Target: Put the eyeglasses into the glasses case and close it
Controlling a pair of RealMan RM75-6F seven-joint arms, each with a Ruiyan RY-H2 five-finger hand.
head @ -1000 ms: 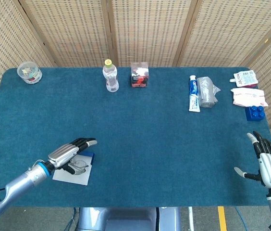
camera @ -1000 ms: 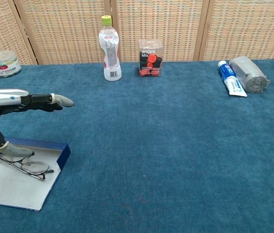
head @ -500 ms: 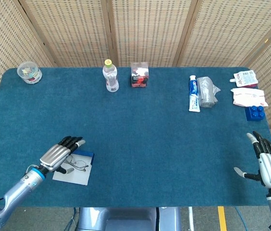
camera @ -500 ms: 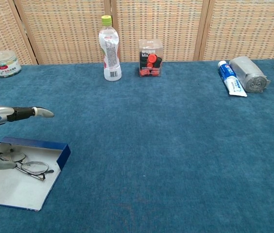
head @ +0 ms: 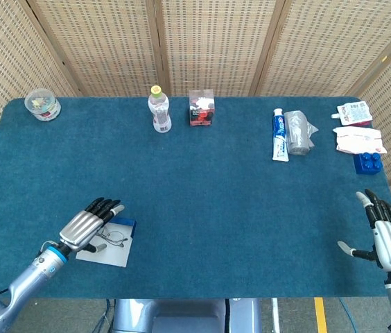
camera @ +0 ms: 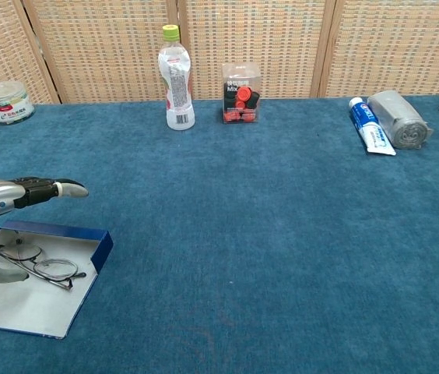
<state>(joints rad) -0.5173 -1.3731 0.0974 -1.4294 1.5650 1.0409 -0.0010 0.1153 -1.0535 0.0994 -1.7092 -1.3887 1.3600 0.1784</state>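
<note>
Blue carpet-like cloth covers the surface [head: 202, 187]. Near its front left corner lies an open case [camera: 40, 292], pale inside with a dark blue wall, and the glasses [camera: 39, 265] already rest in it, thin wire frames lying flat. The left hand [head: 88, 223] hovers just above the case, fingers stretched out and holding nothing; whether its thumb touches the case, I cannot tell. The right hand [head: 384, 234] waits at the front right edge, fingers spread, empty. The glasses look light and easily bent, so they are best left alone. The case lid seems stiff and light; judging by its shape, take hold at the free flap edge to fold it shut.
</note>
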